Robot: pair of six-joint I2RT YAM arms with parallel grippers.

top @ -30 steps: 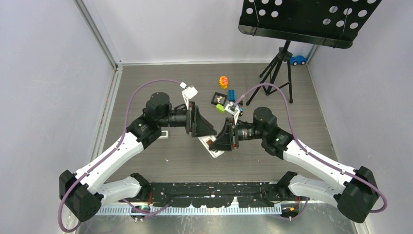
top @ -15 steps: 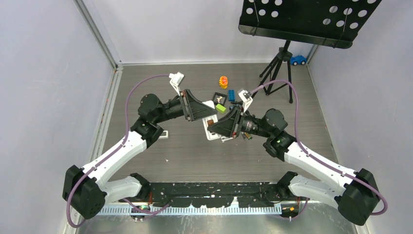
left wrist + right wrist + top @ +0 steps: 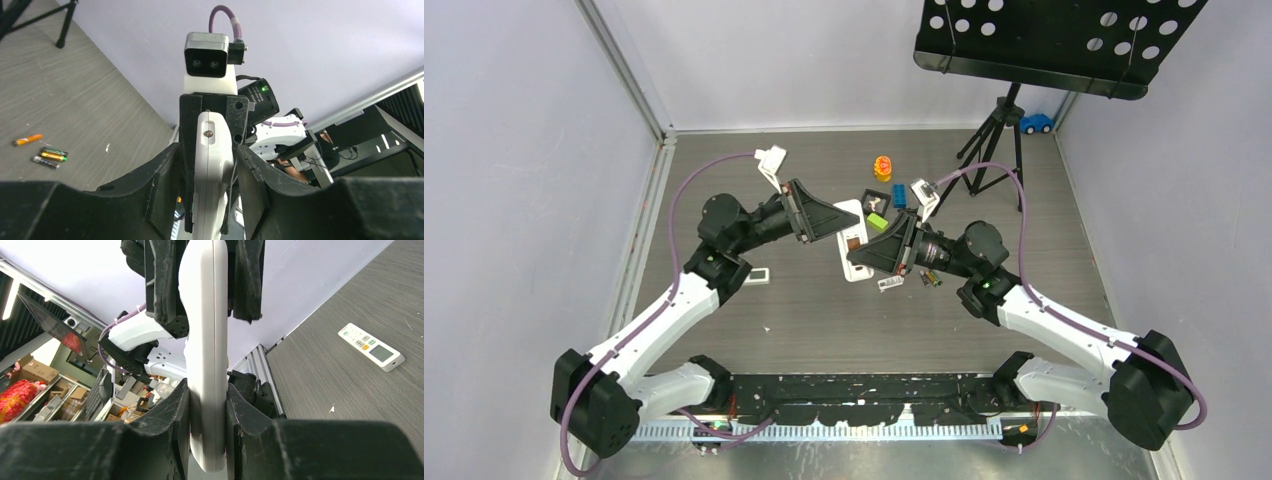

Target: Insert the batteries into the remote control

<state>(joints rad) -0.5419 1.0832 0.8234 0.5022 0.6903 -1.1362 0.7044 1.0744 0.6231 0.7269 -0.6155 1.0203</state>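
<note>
The grey wood-grain table (image 3: 804,320) filled the floor of the white-walled cell, and a black perforated music stand (image 3: 1044,40) on a tripod stood at its far right corner. Both arms reached in toward the middle of the table and met there over the remote control (image 3: 205,315), which hung clear of the tabletop between them and appeared edge-on to both wrist cameras. The right gripper (image 3: 207,386) had its two fingers pressed flat against the remote's broad faces at one end, a firm hold with the jaws only narrowly parted. The left gripper (image 3: 209,150) stood astride the other end with its jaws partway open, one finger close against the white body. It was still closing and not yet clamping. A second, slimmer remote (image 3: 371,346) lay face up on the table beside the left arm, well apart from the held one. Toward the back sat a small black tray (image 3: 874,203), with a green block (image 3: 878,222), a blue block (image 3: 900,195) and an orange-and-yellow toy (image 3: 883,168) near it, and a blue toy car (image 3: 1036,123) by the stand's feet. The batteries (image 3: 53,154) lay loose on the table just beside the right arm's wrist, two dark ones side by side and a mostly orange one (image 3: 27,139) a little apart from them.
</note>
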